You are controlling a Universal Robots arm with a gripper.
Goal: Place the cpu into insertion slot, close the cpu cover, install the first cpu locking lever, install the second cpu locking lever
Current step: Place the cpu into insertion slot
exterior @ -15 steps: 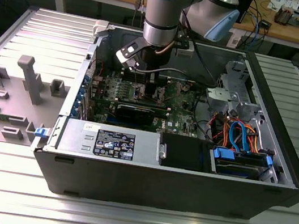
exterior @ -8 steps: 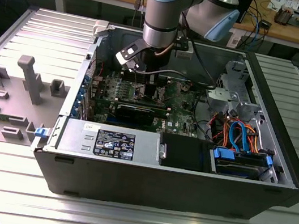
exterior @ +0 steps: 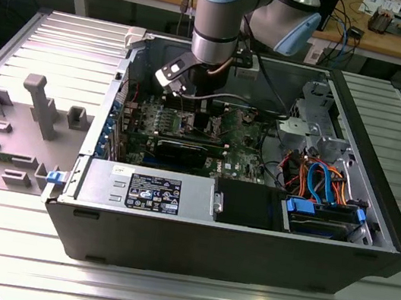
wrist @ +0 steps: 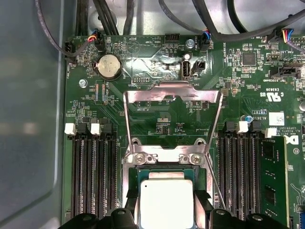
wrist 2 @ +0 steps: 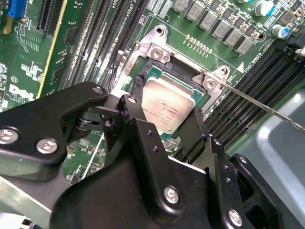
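One step out of four looks almost done. The gripper (wrist 2: 167, 102) is down at the slot (wrist 2: 167, 63). Its two fingers (wrist 2: 198, 119) press on two sides of the chip (wrist 2: 167, 107), so it is clamped on the chip. The chip lies flat inside the slot and looks level. I think it is in its place, but the gripper has not let go of it. The cover (wrist: 171, 93) is flipped open and lies over the green board (wrist: 157, 62) just beside the slot, on the side away from the gripper. It is not closed yet. One thin lever (wrist 2: 257, 102) sticks out loose from a corner of the slot and is not locked down. I cannot pick out the other lever. Closing the cover and locking both levers are not done yet.
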